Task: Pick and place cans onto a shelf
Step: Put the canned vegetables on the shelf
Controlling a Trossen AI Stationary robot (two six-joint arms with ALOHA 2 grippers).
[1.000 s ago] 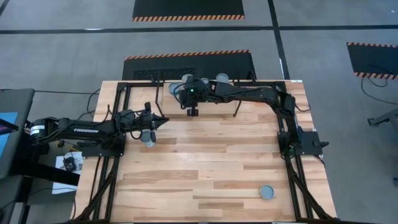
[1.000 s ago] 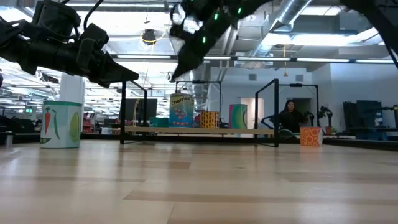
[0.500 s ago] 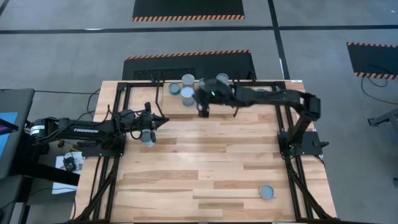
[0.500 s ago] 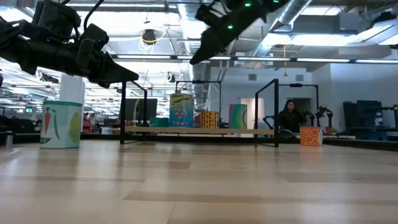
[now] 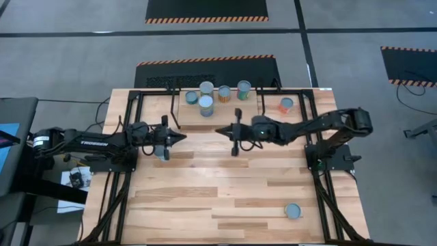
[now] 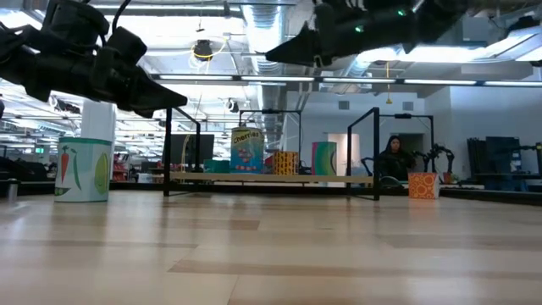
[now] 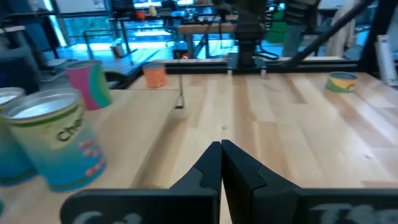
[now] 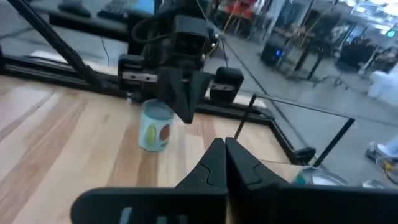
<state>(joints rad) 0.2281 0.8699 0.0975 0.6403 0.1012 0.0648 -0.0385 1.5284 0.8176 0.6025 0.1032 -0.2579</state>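
Observation:
Several cans (image 5: 206, 105) stand upright on the light-wood shelf (image 5: 184, 116) at the table's far edge. They also show in the low view as cans (image 6: 246, 151) on the shelf (image 6: 271, 178). One can (image 5: 162, 153) stands on the table below my left gripper (image 5: 183, 137), which is shut and empty above the table's left part. My right gripper (image 5: 218, 131) hangs shut and empty over the table's middle, pointing at the left gripper. The right wrist view shows that can (image 8: 155, 127) beneath the left gripper (image 8: 183, 102).
An orange can (image 5: 286, 105) stands on the table right of the shelf. Another can (image 5: 293, 211) sits near the near right corner. Black frame rails (image 5: 136, 109) run along the table's left and right sides. A person (image 6: 395, 158) sits far behind the table.
My right gripper has drawn back from the shelf toward the table's middle and swung round to point at the table's left, and its fingers have come together. The can it stood over stays upright on the shelf.

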